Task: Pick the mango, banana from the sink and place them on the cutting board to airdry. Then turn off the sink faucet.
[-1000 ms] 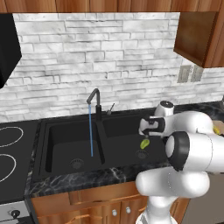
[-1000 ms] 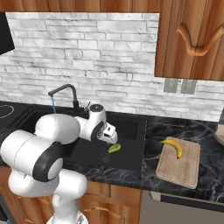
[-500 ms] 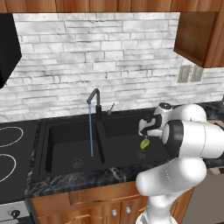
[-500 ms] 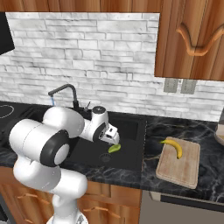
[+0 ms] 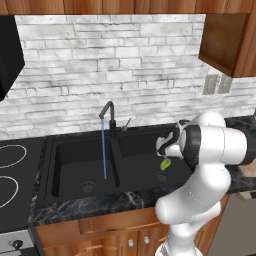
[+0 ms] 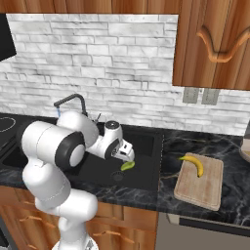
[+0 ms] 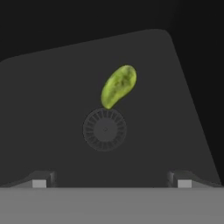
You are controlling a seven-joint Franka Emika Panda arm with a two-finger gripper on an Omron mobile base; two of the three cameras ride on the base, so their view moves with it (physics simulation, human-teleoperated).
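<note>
With the banana point(image 6: 194, 163) resting on the cutting board point(image 6: 200, 183), the gripper point(image 7: 111, 183) hangs empty, jaws spread, above the mango point(image 7: 118, 86) beside the drain point(image 7: 105, 129), positioned for pickup.

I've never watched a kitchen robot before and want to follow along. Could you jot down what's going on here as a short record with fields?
mango: lying in the sink's right basin, just beside the round drain, not held
banana: lying on the cutting board
sink: black, two basins
sink faucet: running, water stream falling into the left basin
end effector: open, hovering above the mango, holding nothing
</note>
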